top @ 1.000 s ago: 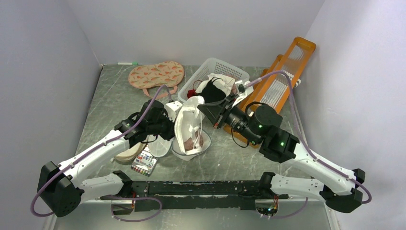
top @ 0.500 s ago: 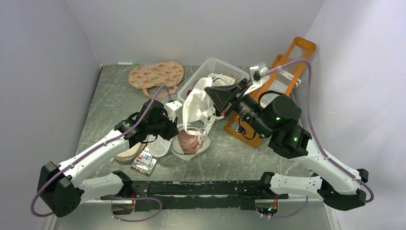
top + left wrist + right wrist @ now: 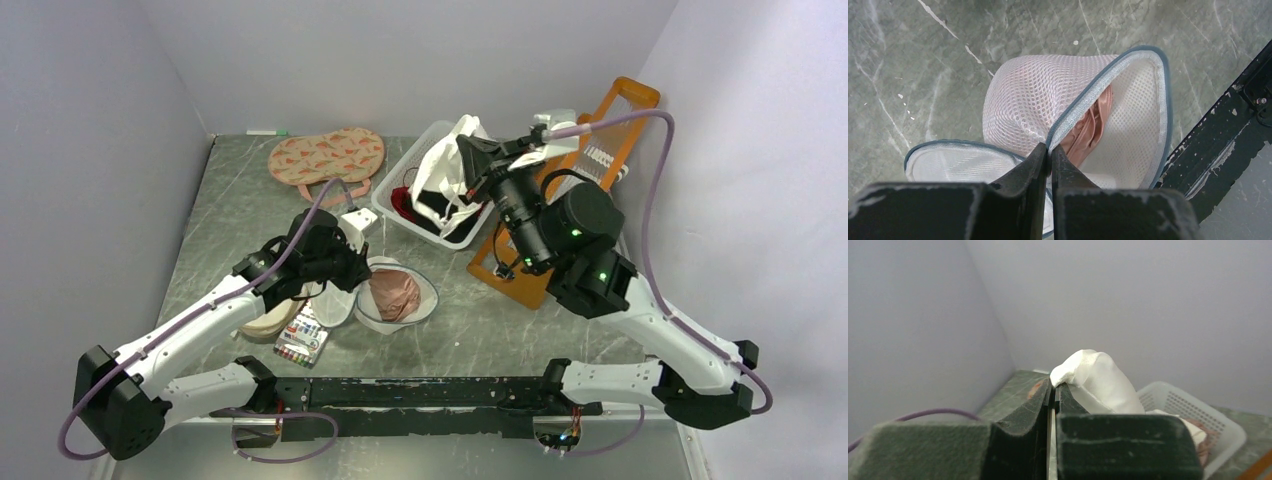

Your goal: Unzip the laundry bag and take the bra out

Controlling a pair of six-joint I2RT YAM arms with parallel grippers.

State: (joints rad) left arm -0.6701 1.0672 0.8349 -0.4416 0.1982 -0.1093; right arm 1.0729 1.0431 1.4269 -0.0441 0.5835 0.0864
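The laundry bag (image 3: pixel 429 297) lies open on the table mid-left, white mesh with a dark rim. The dusty-pink bra (image 3: pixel 393 293) sits bunched inside it. My left gripper (image 3: pixel 352 268) is shut on the bag's rim; the left wrist view shows the jaws (image 3: pixel 1050 150) pinching the grey edge of the bag (image 3: pixel 1028 95), with the bra (image 3: pixel 1093 125) behind it. My right gripper (image 3: pixel 470 150) is shut on a white garment (image 3: pixel 445 175) and holds it high over the white basket (image 3: pixel 425 140). The right wrist view shows the jaws (image 3: pixel 1053 387) clamping this garment (image 3: pixel 1098 382).
The basket holds black (image 3: pixel 432 205) and red (image 3: pixel 400 197) garments. A watermelon-print pouch (image 3: pixel 326 155) lies at the back left. An orange wooden frame (image 3: pixel 600 140) leans at the right. A beige hoop (image 3: pixel 268 322) and a marker pack (image 3: pixel 300 342) lie under the left arm.
My right gripper has lifted the white garment up out of the bag and carried it back and right, over the basket. The bag has settled flat, showing the bra. The left gripper stayed put.
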